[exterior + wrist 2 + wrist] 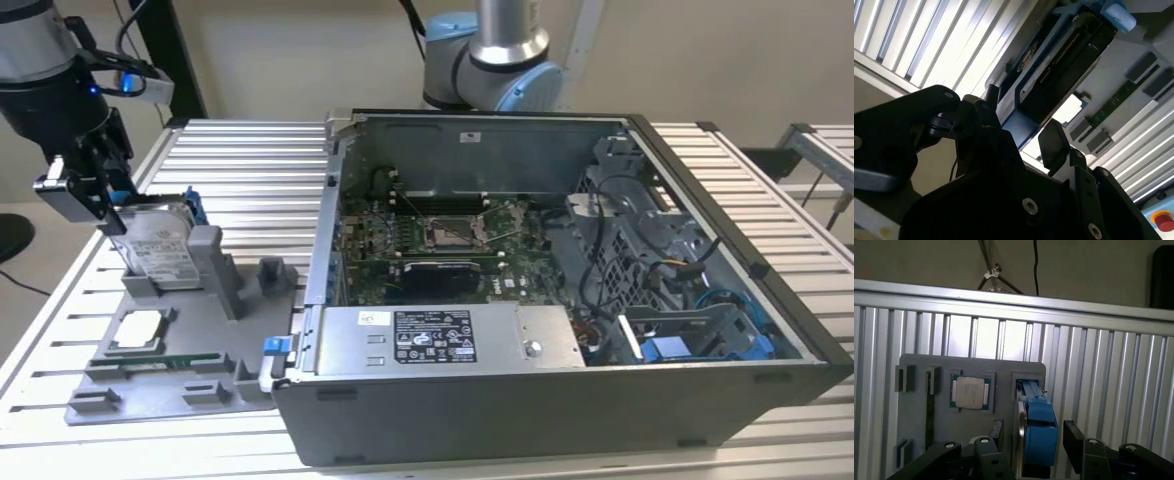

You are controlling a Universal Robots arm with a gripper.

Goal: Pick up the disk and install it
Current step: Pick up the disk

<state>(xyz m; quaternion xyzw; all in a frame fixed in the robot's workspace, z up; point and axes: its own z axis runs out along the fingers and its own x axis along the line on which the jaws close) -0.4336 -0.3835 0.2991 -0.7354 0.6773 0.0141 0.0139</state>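
Black fingers (1072, 437) of the gripper (1029, 440) stand spread on either side of the one disk (1038, 422), not clamping it. It stands on edge in a slot of the single grey holder (200, 372), near one square chip (140, 330), at the exterior view's left of one open computer case (561, 400). All rest on a ribbed aluminium table (254, 165) before a beige wall (294, 50). White printed labels sit on the disk and on the case's silver box (427, 335)

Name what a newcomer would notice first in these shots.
The open computer case dominates the exterior view's centre and right, motherboard exposed. At that view's left, the gripper hangs open over the disk, which stands upright in a grey fixture; in the first wrist view its fingers straddle the blue frame.
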